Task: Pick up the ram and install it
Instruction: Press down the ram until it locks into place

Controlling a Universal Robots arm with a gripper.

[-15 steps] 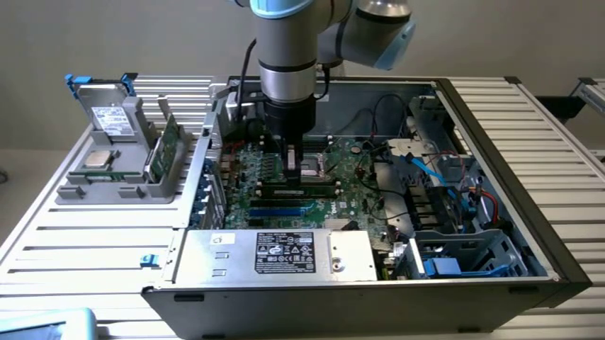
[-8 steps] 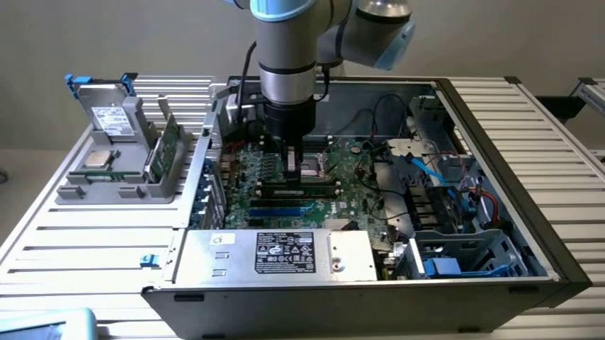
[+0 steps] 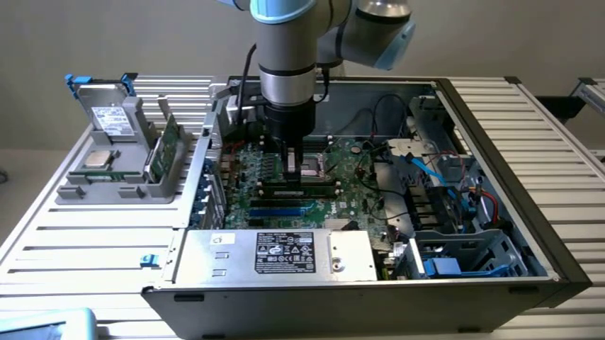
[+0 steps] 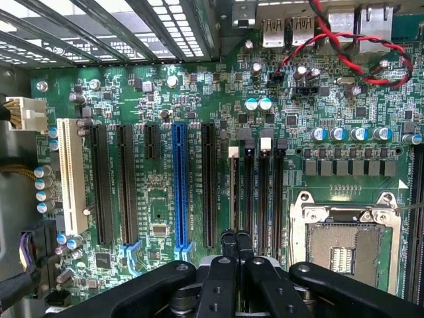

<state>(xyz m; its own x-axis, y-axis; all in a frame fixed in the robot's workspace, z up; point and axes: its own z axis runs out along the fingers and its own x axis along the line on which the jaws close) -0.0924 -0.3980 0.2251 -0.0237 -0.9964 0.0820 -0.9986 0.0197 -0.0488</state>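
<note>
- Ram (image 3: pixel 166 152), exterior view: a long narrow green board standing on its edge in a memory slot on the motherboard, under the gripper. A grey holder sits on the slatted worktop (image 3: pixel 85 241) towards the exterior view's left edge, just beside the open computer case (image 3: pixel 511 180). Nothing is gripping the ram.
- The same holder carries a square silver processor chip (image 3: pixel 98 157) and a grey boxy drive (image 3: pixel 113 117) with a white label.
- The robot arm reaches straight down into the case, right at the ram. Its gripper (image 3: pixel 291 170) hangs low over the green motherboard (image 3: pixel 283 205), above the long black memory slots, with its fingers pressed together and nothing between them.
- A silver power supply (image 3: pixel 274 251) with a black label lies along the near side of the case.
- Wrist view: the gripper (image 4: pixel 236 240) looks down on the motherboard (image 4: pixel 159 99). Its two black fingertips (image 4: pixel 228 240) are pressed against each other, pinching nothing.
- The fingertips sit over the end of a group of four narrow black memory slots (image 4: pixel 265 192). Whether they touch the board cannot be told.
- Beside those slots is the metal-framed processor socket (image 4: pixel 344 238). On their other side run black expansion slots, one blue slot (image 4: pixel 179 185) and one white slot (image 4: pixel 71 165).
- A twisted red and black wire (image 4: pixel 344 50) loops over the board near the rear ports.
</note>
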